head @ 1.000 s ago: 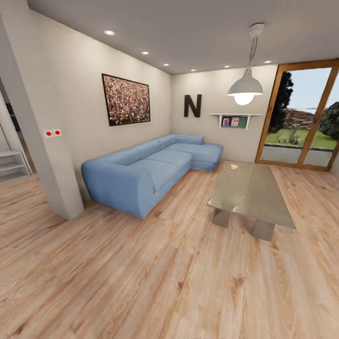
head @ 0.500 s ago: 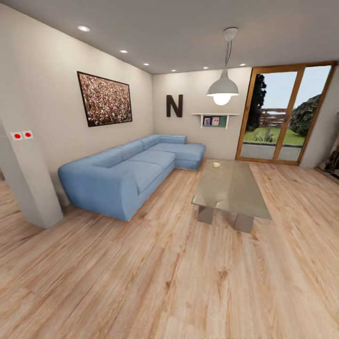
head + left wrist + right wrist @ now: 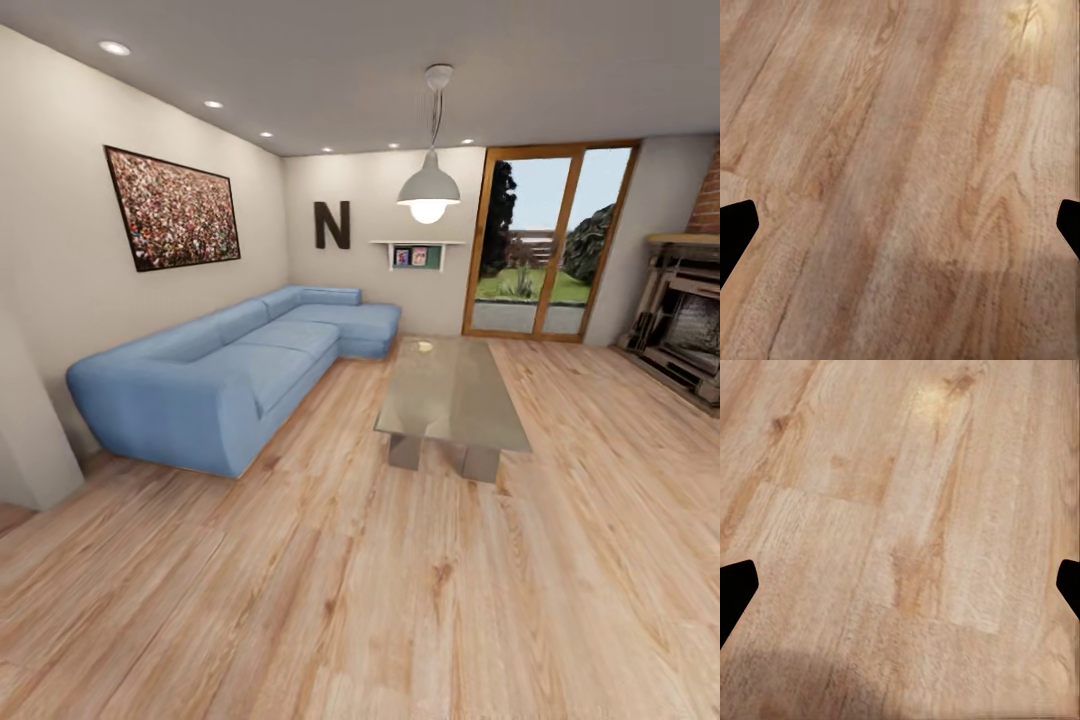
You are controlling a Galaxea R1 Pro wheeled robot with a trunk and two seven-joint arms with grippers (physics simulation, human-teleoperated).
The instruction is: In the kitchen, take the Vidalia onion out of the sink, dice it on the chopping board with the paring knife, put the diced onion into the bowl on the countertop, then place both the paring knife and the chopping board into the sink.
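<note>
1. Head view: living room. Landmark is the glass coffee table (image 3: pixel 455 395) on the wood floor (image 3: pixel 400 600).
2. Around the table: blue corner sofa (image 3: pixel 230 370) beside it on the side toward the framed picture (image 3: pixel 172 208); pendant lamp (image 3: pixel 428 190) above its far end; glazed patio door (image 3: pixel 545 245) beyond it; brick fireplace (image 3: pixel 690 320) well apart on the other side. Small pale item on the table's far end, too small to identify.
3. Task things: sink, onion, board, knife and bowl aren't visible here. Judgement: robot is in transit, task not started, kitchen must be found first.
4. Left gripper (image 3: pixel 900 225): fingertips are dark tips at opposite frame edges, spread wide, nothing between them, floor below.
5. Right gripper (image 3: pixel 900 585): same, spread wide and empty over floor.
6. Handling guess, from the task only: onion is round, smooth-skinned, firm and likely to roll; pinch across its widest part. Take the knife by the handle; it's light and thin. Board is stiff and flat; grab an edge or the slot end.
</note>
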